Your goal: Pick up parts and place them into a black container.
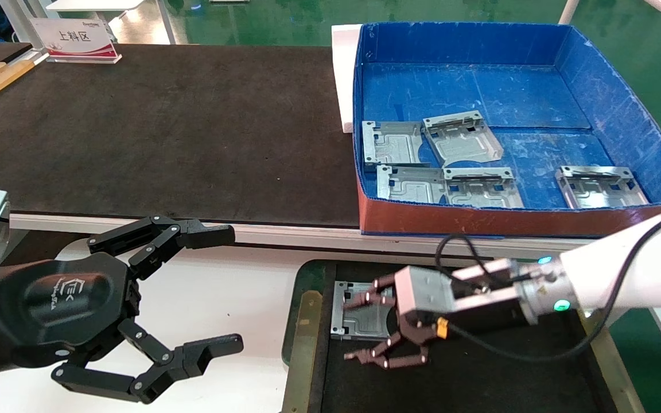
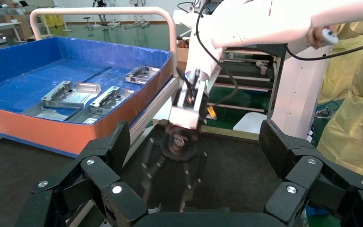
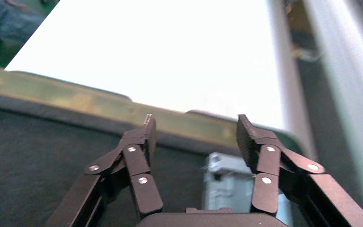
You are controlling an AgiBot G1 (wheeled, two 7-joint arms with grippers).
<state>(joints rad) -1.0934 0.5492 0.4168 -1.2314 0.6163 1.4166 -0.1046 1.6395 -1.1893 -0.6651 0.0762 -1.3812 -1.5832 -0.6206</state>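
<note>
My right gripper (image 1: 359,328) is open and hovers low over the black container (image 1: 306,321), near its left end. One silver-grey part (image 1: 358,316) lies flat on the container's black floor under the spread fingers, which do not hold it. In the right wrist view the part (image 3: 227,184) sits below and between the open fingers (image 3: 196,137), closer to one of them, beside the brass rim strip (image 3: 75,101). Several more parts (image 1: 393,143) lie in the blue box (image 1: 623,97). My left gripper (image 1: 233,289) is open and empty over the white table at the left.
The blue box with a red front stands behind the container on the long black mat (image 1: 164,132). A white sign (image 1: 75,40) stands at the far left. The left wrist view shows my right gripper (image 2: 175,161) and the blue box (image 2: 28,85).
</note>
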